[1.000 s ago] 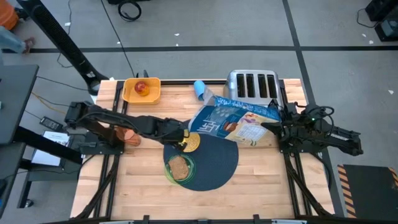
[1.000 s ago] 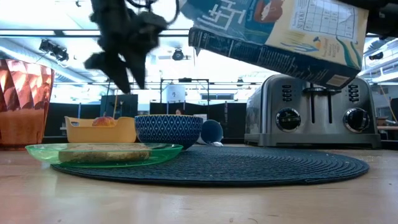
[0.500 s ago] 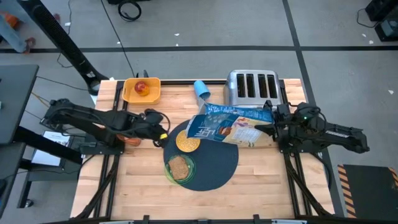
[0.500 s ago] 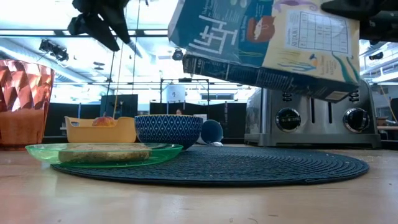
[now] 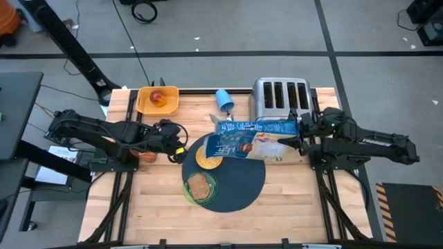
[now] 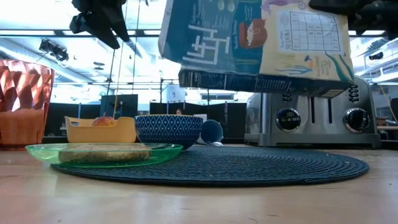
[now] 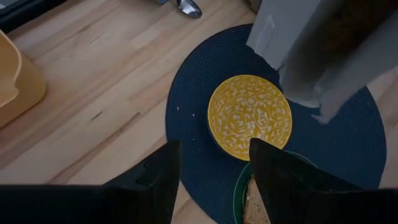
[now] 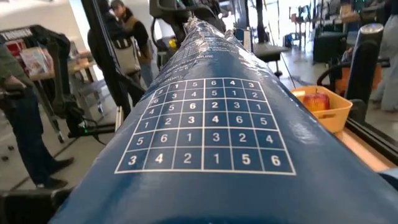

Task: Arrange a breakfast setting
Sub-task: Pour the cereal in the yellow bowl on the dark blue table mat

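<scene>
A blue cereal box hangs over the round dark mat, shut in my right gripper. Its far end reaches over the yellow bowl, which stands on the mat next to the green plate with toast. My left gripper is open and empty, above the table just left of the mat, and in its wrist view it looks down on the bowl. The apple lies in the yellow tray. The blue cup lies on its side. The orange tumbler stands at the left. My right gripper holds the cereal box by its end nearest the table's right edge, coming level from the right, along the box. The box's sudoku face fills the wrist view and hides the fingers. The box is lifted clear, lying about level on its long edge.
The silver toaster stands just behind the box and my right arm. The yellow tray sits at the far left. Bare wood shows along the near edge. People stand in the room beyond the table.
My left gripper has drawn back from above the bowl toward the table's left edge and up, then kept still. My right gripper has rolled the box from broad face up onto its long edge, levelled it and carried it a little left, over the bowl.
</scene>
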You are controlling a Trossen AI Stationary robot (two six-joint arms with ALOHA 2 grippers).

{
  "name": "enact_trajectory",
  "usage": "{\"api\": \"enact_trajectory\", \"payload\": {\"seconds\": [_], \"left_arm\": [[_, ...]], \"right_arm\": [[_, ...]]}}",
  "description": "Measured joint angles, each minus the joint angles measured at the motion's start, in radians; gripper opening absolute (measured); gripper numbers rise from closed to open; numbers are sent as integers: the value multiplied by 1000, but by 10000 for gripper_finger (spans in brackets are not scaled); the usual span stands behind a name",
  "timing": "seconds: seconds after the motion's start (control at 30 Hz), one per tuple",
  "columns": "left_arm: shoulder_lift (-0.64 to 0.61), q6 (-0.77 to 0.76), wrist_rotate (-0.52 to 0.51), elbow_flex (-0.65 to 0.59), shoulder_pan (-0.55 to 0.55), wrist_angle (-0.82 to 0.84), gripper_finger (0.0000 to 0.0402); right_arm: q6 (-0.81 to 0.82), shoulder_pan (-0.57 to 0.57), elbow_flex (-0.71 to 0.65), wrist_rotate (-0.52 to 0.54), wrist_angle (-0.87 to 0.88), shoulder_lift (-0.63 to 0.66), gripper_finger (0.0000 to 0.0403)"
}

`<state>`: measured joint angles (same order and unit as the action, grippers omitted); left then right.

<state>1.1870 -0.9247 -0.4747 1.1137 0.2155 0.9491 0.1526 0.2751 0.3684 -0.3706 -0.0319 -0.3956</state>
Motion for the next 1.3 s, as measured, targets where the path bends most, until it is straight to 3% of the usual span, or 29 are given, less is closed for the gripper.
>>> {"api": "enact_trajectory", "payload": {"seconds": [0.37,1.03,1.3], "left_arm": [[3,47,-1,0,2,-1,196],[3,66,-4,0,2,-30,196],[3,73,-4,0,2,-31,196]], "right_arm": [[-25,-1,76,-31,26,-126,281],[-36,-1,79,-29,23,-193,280],[-86,-1,154,-25,74,-241,280]]}}
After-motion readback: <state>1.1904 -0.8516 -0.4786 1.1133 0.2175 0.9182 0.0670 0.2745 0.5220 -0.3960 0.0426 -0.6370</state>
